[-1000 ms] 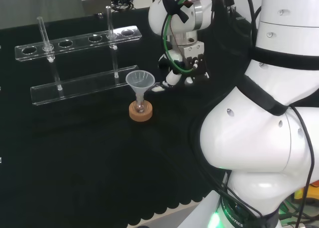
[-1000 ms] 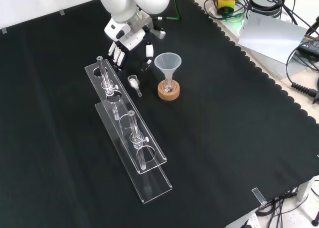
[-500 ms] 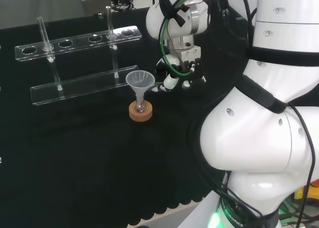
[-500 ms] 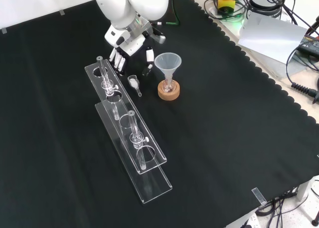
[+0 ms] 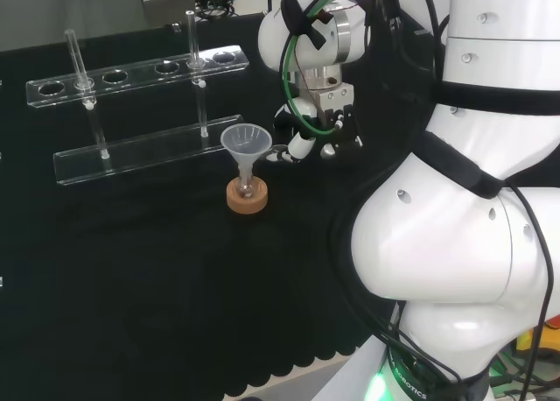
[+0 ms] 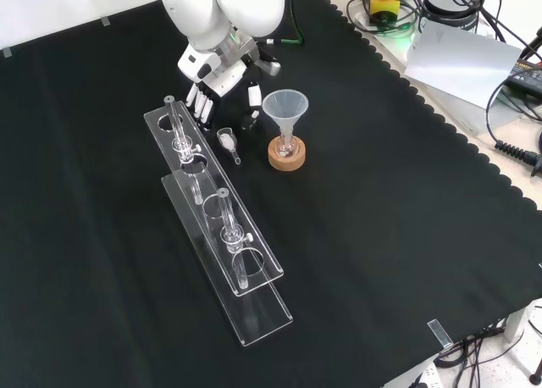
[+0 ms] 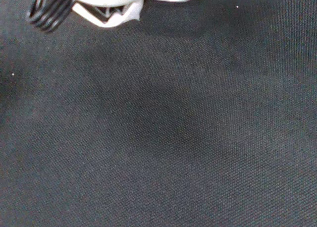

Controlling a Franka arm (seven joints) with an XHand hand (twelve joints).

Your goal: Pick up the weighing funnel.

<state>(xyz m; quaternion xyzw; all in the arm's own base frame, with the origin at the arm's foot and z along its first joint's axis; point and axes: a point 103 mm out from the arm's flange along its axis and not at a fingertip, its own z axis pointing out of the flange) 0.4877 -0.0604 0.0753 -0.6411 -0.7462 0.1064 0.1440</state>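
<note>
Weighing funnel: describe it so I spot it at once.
In the front view, find the long clear tube rack and the big funnel on its cork ring. The weighing funnel lies on the cloth between them, just below the hand: small, scoop-shaped, lying flat, not upright.

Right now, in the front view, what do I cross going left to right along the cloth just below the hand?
Upright glass tube in the rack → weighing funnel → funnel over its cork ring.

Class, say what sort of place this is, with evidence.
Probably a robotics laboratory bench: clear plastic test-tube rack, clear cone-shaped funnel in a small flask on a cork ring, white robot arm.
</note>
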